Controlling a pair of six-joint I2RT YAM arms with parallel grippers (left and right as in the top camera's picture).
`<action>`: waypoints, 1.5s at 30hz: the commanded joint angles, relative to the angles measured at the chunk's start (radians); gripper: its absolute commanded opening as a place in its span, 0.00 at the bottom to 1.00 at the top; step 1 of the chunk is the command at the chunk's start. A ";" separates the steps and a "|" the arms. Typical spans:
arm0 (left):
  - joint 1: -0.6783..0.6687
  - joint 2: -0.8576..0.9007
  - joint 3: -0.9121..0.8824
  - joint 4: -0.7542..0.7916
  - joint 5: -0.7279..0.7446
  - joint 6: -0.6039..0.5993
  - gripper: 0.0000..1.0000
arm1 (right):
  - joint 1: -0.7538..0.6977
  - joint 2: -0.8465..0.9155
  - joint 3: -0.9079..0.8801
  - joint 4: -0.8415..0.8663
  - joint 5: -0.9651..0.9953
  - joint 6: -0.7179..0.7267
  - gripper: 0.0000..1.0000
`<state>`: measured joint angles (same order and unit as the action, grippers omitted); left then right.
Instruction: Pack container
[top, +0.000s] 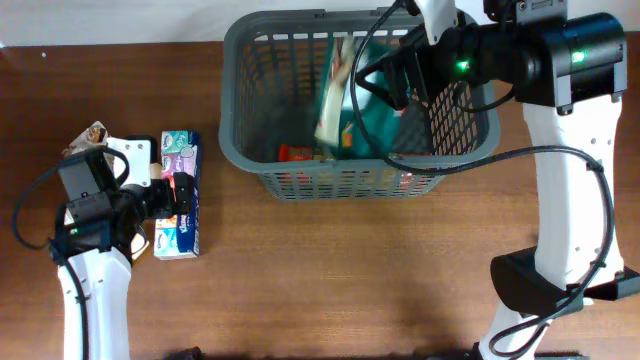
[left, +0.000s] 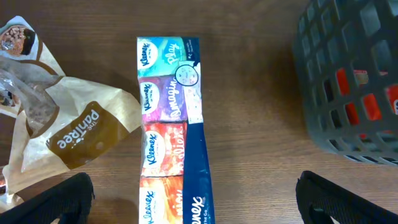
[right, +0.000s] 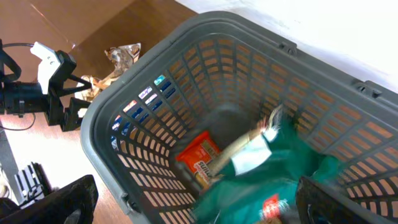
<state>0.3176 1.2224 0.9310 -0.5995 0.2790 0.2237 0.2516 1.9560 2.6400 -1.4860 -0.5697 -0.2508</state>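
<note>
Basket (top: 232, 95): upright at the far middle of the table (top: 350, 290), mouth open.

Contents: a green packet (right: 280, 168), blurred, lies across the right half. There is a pale piece against it that I cannot make out. A red packet (right: 198, 157) lies on the base by the near wall.

My right gripper (right: 199, 202) hangs over the basket's right half. Jaws are spread wide and nothing is held. In the wrist view the green packet sits below, between my two fingers (right: 56, 202), with no contact visible.

My left gripper (left: 199, 202) is at the table's left side, well apart from the basket. Jaws are spread wide here too, nothing gripped. It is over a tissue pack (left: 171, 118), which lies flat with one finger showing on either side of it. The fingers do not touch the table.

A crumpled brown paper bag (left: 74, 130) lies just beside the pack, on the side away from the basket.
</note>
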 joint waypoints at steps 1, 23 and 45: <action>0.006 0.004 0.000 0.005 0.017 -0.010 0.99 | 0.010 -0.018 -0.002 0.000 -0.020 -0.006 0.99; 0.006 0.004 0.000 0.009 0.013 -0.009 0.99 | -0.428 -0.266 0.021 -0.213 0.671 0.382 0.99; 0.006 0.004 0.000 0.013 0.013 -0.009 0.99 | -1.025 -0.332 -1.035 -0.082 0.541 0.412 0.99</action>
<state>0.3176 1.2224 0.9310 -0.5877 0.2806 0.2237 -0.7536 1.6539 1.7454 -1.5814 0.0341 0.1612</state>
